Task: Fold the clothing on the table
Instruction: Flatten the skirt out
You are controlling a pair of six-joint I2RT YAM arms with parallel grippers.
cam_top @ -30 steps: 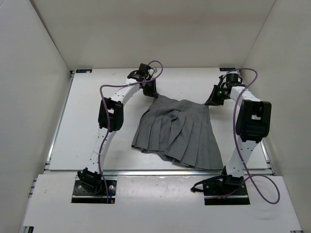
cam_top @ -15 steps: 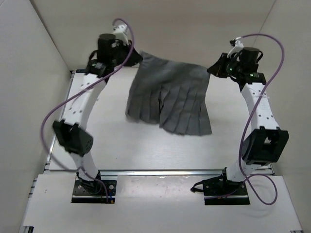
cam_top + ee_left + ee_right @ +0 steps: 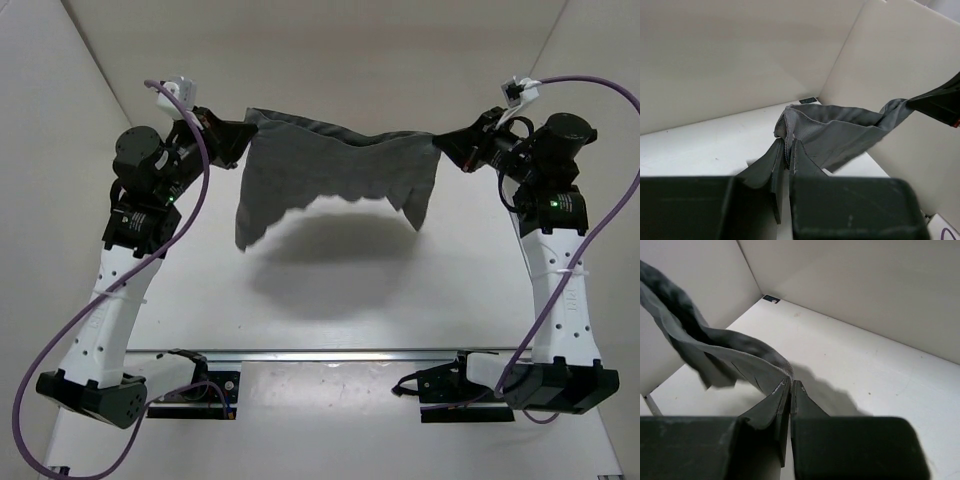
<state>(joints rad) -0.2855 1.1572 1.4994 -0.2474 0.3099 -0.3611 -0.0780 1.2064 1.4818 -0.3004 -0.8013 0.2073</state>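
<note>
With the left gripper and right gripper each pinched tight on a top corner, the clothing hangs spread across mid-frame, and the next move probably calls for laying it flat on the table.

the clothing is plain mid-grey (pleated lower down), the table matte white, the cables purple.

Top external: fixed, high, behind both arm bases. Looks down and forward over the flat matte white tabletop to the plain white back wall. Wide, distant.

Left wrist: sits right behind the left tool, black, two-fingered. Very close. Faces the far right corner.

Right wrist: same mount behind the black right tool. Faces the far left corner.

Shared by all three: mid-grey pleated fabric skirt, tabletop, back wall. Left wrist also catches the right tool at its right edge.
</note>
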